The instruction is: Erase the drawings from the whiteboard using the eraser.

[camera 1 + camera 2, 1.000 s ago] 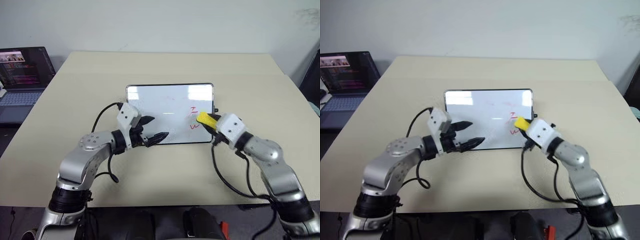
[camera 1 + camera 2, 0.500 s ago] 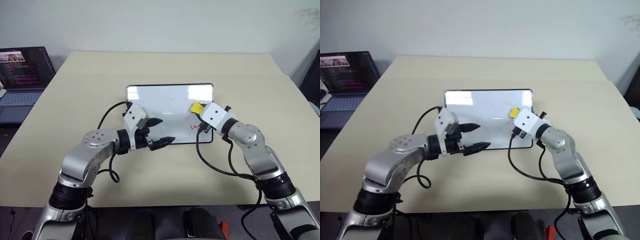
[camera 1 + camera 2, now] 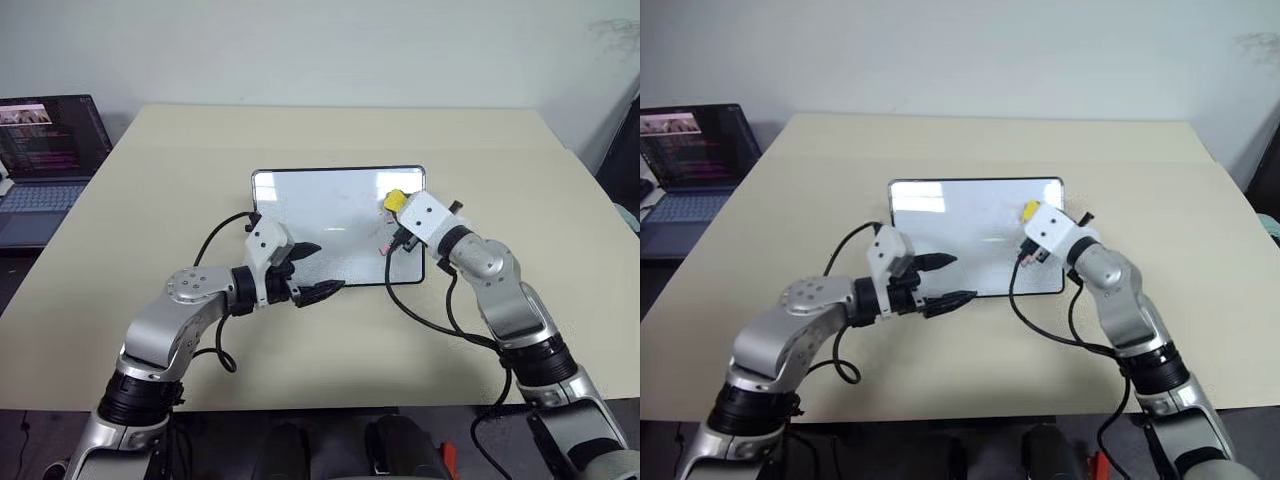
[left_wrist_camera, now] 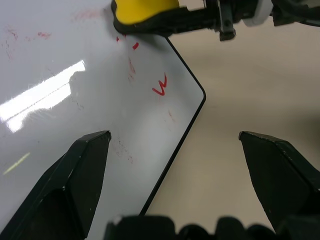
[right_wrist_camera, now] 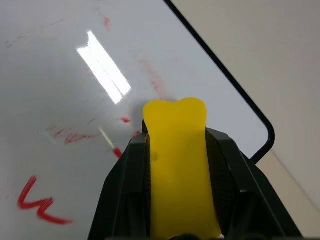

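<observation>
Rubbing with the eraser (image 5: 176, 165) squeezed tight in the right gripper (image 3: 398, 207), up at two o'clock on the whiteboard (image 3: 310, 205) — while the left gripper (image 3: 312, 270) gapes wide at seven o'clock — could skip the red "w" (image 4: 160, 85) or push the board away.

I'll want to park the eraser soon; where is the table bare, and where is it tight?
Bare: the table beyond the whiteboard, and the strip right of the board out to the table's right edge. Tight: the board's near edge, where the open left gripper hovers, and its right end, where the right gripper holds the eraser.
</observation>
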### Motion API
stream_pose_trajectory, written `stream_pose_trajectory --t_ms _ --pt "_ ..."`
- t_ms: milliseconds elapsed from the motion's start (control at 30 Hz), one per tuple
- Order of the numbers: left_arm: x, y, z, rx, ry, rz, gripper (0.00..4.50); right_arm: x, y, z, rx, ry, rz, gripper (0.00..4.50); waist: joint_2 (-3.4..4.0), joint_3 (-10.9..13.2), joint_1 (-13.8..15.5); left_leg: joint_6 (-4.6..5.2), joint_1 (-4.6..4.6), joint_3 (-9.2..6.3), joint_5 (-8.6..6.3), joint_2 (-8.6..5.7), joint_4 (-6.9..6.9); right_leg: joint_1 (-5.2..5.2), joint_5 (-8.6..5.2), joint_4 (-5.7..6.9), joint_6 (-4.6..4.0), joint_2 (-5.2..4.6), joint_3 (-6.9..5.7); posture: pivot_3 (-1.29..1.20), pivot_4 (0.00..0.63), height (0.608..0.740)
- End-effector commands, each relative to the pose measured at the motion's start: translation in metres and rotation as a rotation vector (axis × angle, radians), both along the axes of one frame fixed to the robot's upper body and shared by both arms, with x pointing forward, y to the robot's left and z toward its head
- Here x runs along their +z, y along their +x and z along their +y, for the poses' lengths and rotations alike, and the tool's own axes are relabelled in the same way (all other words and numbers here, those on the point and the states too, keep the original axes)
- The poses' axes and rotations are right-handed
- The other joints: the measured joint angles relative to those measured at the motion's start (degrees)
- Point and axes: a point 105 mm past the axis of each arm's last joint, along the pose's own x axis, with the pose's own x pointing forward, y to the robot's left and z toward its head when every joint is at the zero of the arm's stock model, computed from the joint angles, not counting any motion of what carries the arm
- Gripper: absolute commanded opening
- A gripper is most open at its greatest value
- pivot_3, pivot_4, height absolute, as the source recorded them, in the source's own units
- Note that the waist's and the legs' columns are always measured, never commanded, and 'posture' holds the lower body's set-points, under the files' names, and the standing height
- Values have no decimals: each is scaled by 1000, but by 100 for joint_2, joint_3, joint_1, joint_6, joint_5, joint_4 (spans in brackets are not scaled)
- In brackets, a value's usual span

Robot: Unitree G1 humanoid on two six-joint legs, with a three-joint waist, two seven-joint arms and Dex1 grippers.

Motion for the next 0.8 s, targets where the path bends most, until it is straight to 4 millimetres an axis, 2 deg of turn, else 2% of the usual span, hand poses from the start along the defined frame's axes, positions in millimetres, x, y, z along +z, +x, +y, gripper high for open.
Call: stream_pose_trajectory --t_ms 33,200,267,400,467,533,667,800 --pt "8 -4 -4 -21 -6 -34 4500 -3 0 0 7 -7 32 1197 0 0 -1 0 -1 0 0 1 0 0 0 -1 0 -1 0 0 150 740" --pt "9 -5 -5 -22 -9 -33 4500 -39 -20 11 110 -78 212 1196 0 0 -4 1 1 -3 -1 1 -1 1 0 -2 0 -1 -2 0 150 740" --pt "10 -5 -6 -22 -11 -33 4500 -46 -23 10 117 -110 235 1196 0 -1 -8 1 3 -1 -1 0 -1 1 0 0 0 -1 -1 0 150 740" --pt "11 -6 -7 -22 -13 -31 4500 -33 -15 4 65 -127 153 1196 -1 -1 -6 1 8 -1 0 0 2 6 0 1 2 0 -2 0 150 740" --pt "11 -7 -7 -25 -15 -28 4500 -11 -3 -6 -9 -107 38 1196 -1 -1 -5 4 9 -2 3 -1 3 6 -4 2 12 0 -2 0 150 740" --pt "11 -8 -8 -27 -15 -26 4500 3 3 -11 -50 -87 -27 1196 -1 0 -5 5 9 1 5 -1 4 6 -2 2 15 0 2 0 150 740" --pt "11 -9 -9 -31 -18 -22 4500 5 4 -12 -54 -76 -39 1196 -1 -1 2 5 6 -1 7 -1 1 5 7 -2 0 0 0 0 150 740" --pt "11 -10 -11 -35 -21 -18 4500 -11 -3 -3 6 -96 47 1196 -1 -1 -9 5 4 1 6 0 -5 3 8 -5 -1 0 1 0 150 740"
